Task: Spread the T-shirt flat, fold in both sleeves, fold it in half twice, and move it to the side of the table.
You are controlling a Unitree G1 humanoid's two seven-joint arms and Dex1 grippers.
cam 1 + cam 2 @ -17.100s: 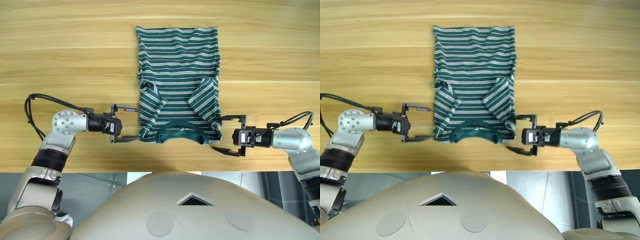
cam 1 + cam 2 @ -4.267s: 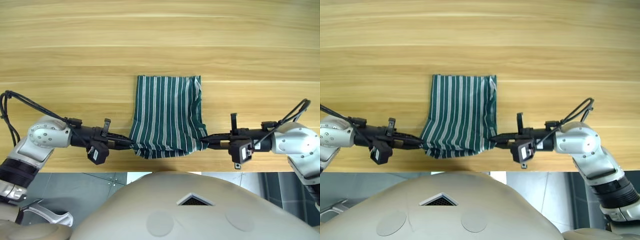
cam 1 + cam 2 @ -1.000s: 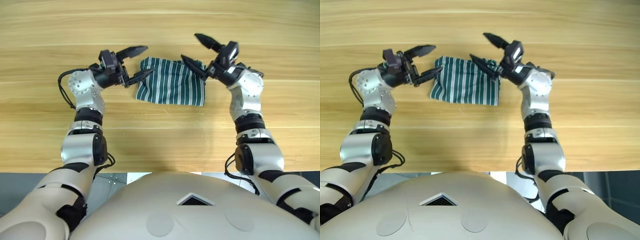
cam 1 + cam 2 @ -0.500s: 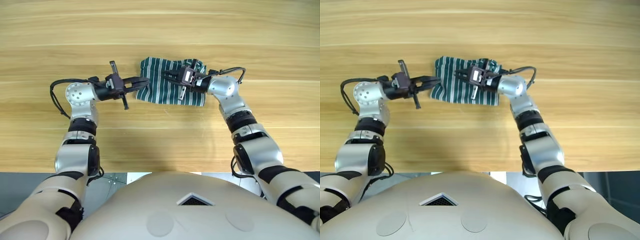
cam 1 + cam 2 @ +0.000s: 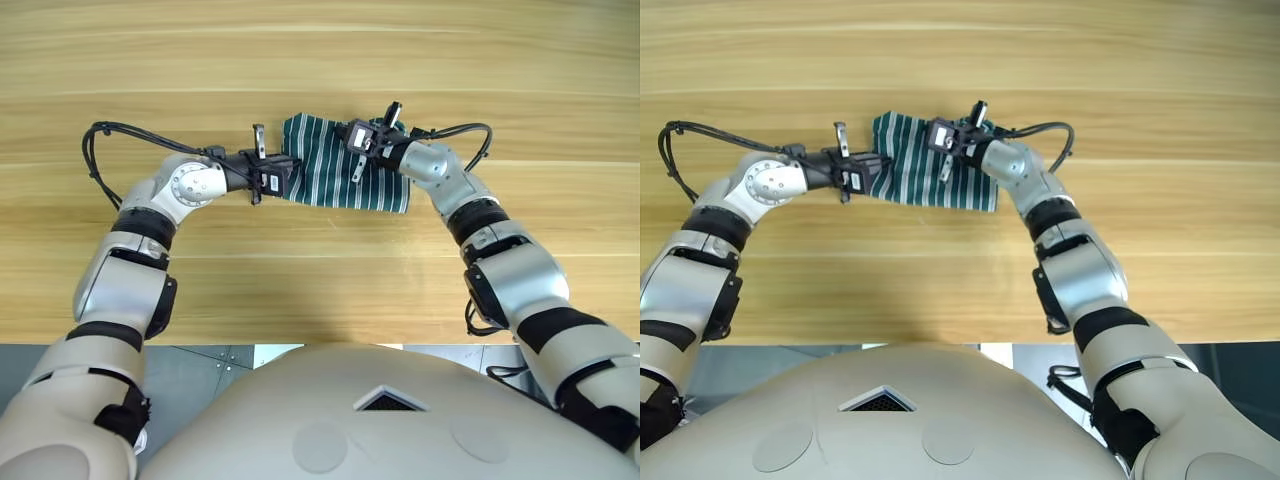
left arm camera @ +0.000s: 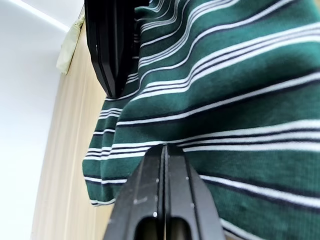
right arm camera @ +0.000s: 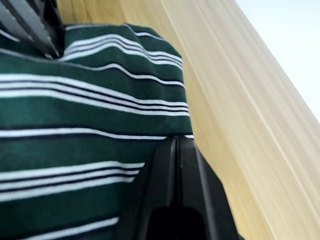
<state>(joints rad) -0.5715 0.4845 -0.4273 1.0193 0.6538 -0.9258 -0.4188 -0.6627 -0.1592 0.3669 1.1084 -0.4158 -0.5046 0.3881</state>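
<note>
Both arms have swung inward, left pincer and right pincer clenched against the T-shirt

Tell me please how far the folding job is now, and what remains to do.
Done: the T-shirt lies as a small folded packet, no sleeve showing. In hand: left tool and right tool, both shut, meet its edges. Left: it sits near the middle of the table, not yet at the side.

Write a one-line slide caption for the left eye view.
Folded striped T-shirt on the wooden table, left pincer at its left edge and right pincer on top, both shut.
</note>
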